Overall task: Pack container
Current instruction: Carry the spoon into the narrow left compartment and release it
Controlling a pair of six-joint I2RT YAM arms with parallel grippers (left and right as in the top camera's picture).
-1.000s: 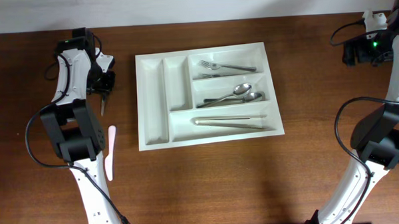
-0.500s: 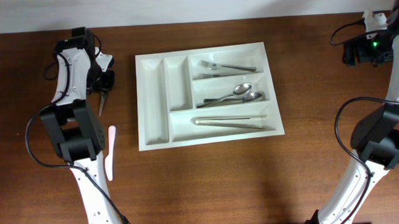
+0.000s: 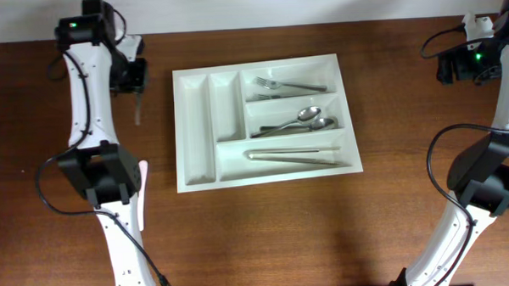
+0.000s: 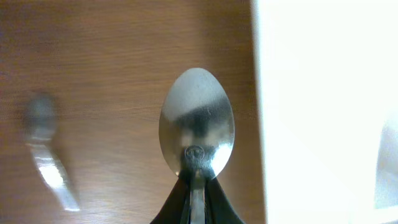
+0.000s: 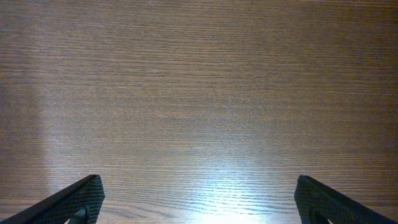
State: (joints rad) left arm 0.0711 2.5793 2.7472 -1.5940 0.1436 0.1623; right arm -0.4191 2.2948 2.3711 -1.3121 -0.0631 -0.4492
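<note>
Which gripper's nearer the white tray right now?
Left. The left gripper, shut on a spoon, hangs just left of the tray; the right gripper, open over the table, is far off its right side.

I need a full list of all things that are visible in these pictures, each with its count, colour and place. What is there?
table: one, brown wood, under everything
tray: one, white, table centre
forks: two, silver, top long compartment
spoons: two, silver, middle long compartment
long pieces: count unclear, silver, bottom long compartment
pink utensil: one, pink, on the table left of the tray, beside the left arm
held spoon: one, silver, above the table just left of the tray
left tool: one, black, shut on the held spoon's handle
right tool: one, black, open over bare table at the far right
</note>
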